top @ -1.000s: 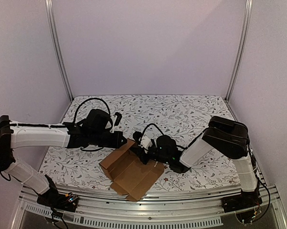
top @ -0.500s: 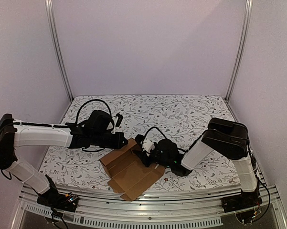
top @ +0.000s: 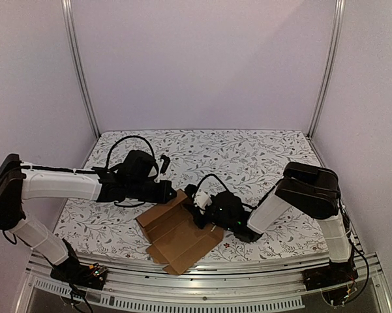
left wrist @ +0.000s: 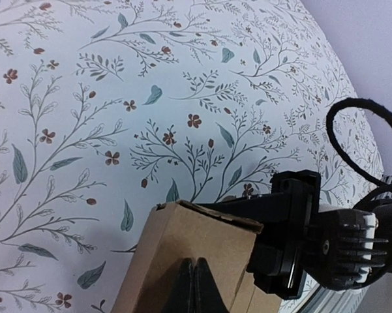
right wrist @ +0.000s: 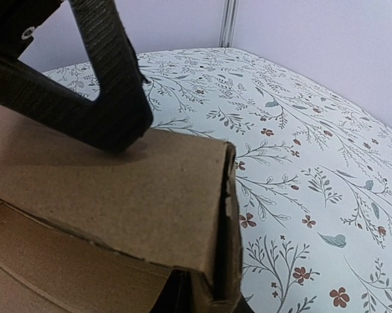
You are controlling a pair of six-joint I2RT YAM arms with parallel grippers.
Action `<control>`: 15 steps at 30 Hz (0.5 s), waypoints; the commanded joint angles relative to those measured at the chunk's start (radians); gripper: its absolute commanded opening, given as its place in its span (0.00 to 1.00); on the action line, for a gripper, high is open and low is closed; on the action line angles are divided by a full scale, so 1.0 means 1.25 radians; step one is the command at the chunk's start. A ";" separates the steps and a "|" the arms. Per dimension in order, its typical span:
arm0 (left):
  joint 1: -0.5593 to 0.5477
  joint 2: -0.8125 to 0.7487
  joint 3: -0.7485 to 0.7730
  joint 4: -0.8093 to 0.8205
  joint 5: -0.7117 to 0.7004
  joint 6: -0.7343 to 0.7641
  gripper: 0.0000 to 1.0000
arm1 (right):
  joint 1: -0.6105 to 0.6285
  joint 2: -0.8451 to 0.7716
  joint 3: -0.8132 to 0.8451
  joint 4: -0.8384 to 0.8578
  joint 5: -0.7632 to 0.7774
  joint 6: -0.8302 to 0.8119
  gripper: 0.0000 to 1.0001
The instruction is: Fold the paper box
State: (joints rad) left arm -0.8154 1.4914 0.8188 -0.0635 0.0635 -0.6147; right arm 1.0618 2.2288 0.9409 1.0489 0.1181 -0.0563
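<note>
Resting on floral tablecloth (top: 248,156): creased brown paper box (top: 176,238), seemingly half-folded.

This looks like a robotics lab booth. A left arm (top: 59,186) and a right arm (top: 313,189), white and black, stand bolted to a metal rail (top: 202,287) at the near edge of a flower-patterned table (top: 261,150). Plain pale walls (top: 202,65) and metal posts (top: 78,65) close it in. A black cable (top: 124,136) loops loose.
</note>
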 commanded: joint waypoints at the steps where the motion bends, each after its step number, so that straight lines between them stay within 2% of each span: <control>1: -0.014 0.024 0.019 0.015 0.007 -0.004 0.00 | 0.006 -0.020 0.001 0.020 0.007 0.000 0.11; 4: -0.018 0.031 0.022 0.016 0.009 -0.005 0.00 | 0.010 -0.019 0.003 0.025 0.013 0.000 0.03; 6: -0.021 0.035 0.024 0.017 0.009 -0.005 0.00 | 0.012 -0.015 0.008 0.030 0.018 0.000 0.02; 15: -0.028 0.045 0.026 0.022 0.009 -0.008 0.00 | 0.029 0.016 0.036 0.063 0.069 0.012 0.05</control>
State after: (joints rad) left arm -0.8322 1.5211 0.8387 -0.0265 0.0677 -0.6209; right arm 1.0813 2.2292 0.9489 1.0634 0.1688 -0.0441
